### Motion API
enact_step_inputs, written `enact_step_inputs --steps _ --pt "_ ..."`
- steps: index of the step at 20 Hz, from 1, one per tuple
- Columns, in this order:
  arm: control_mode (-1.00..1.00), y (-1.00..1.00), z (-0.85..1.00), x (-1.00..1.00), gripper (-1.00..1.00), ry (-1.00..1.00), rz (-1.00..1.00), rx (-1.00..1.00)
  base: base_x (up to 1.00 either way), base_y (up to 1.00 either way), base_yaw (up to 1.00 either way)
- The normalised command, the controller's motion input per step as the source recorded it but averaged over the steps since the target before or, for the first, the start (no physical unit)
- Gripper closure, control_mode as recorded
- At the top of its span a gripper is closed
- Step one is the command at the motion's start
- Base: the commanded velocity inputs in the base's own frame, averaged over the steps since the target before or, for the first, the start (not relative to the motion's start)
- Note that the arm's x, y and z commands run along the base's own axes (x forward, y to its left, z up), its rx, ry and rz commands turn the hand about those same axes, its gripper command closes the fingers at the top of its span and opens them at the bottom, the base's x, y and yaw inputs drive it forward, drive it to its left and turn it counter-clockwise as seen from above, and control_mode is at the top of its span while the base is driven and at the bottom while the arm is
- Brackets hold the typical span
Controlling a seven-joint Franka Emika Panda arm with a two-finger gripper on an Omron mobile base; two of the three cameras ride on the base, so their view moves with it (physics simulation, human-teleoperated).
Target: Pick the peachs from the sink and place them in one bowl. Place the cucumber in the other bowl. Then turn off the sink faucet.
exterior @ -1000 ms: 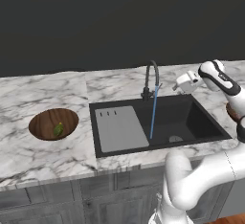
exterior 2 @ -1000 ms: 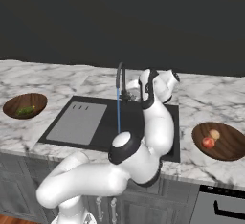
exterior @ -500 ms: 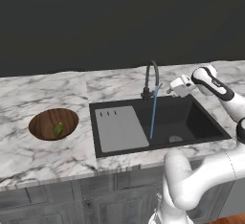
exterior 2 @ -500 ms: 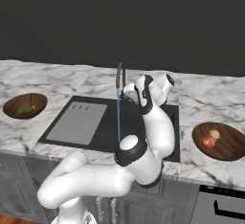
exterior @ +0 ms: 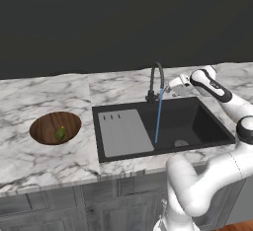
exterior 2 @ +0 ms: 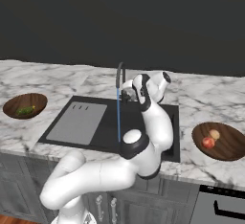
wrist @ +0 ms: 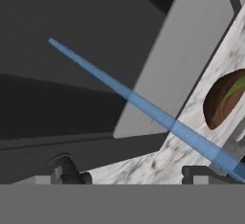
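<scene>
Since the earlier frames the gripper [exterior: 174,85] has been swung leftward, closer to the sink faucet [exterior: 156,81], and is now held just beside its arched spout with the jaws spread wide apart and nothing between them. A blue stream of water [exterior: 158,118] is seen falling from the spout into the black sink [exterior: 197,121]. The cucumber [exterior: 60,134] lies in the left wooden bowl [exterior: 45,124], while the two peachs [exterior 2: 211,139] sit together in the right wooden bowl [exterior 2: 228,144].

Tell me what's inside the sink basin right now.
A blue stream of water runs from the faucet into the black sink, landing near the drain. No fruit shows there. In the right base view, the arm covers part of the basin.
</scene>
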Motion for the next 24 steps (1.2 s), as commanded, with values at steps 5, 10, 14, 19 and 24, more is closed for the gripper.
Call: enact_step_inputs --steps 5,10,14,19,24 --pt "-1.00 -0.21 -0.16 0.59 -1.00 0.00 0.00 0.01 0.00 0.00 0.00" --pt "-1.00 -0.26 -0.28 0.51 -1.00 0.04 0.00 0.01 0.00 0.00 0.00" --pt "-1.00 0.01 -0.02 0.40 -1.00 0.04 0.01 0.00 0.00 0.00 0.00" --pt "-1.00 0.00 -0.13 0.41 -1.00 0.00 0.03 0.00 0.00 0.00 0.00" --pt "-1.00 0.00 -0.41 0.33 -1.00 0.00 0.03 0.00 0.00 0.00 0.00"
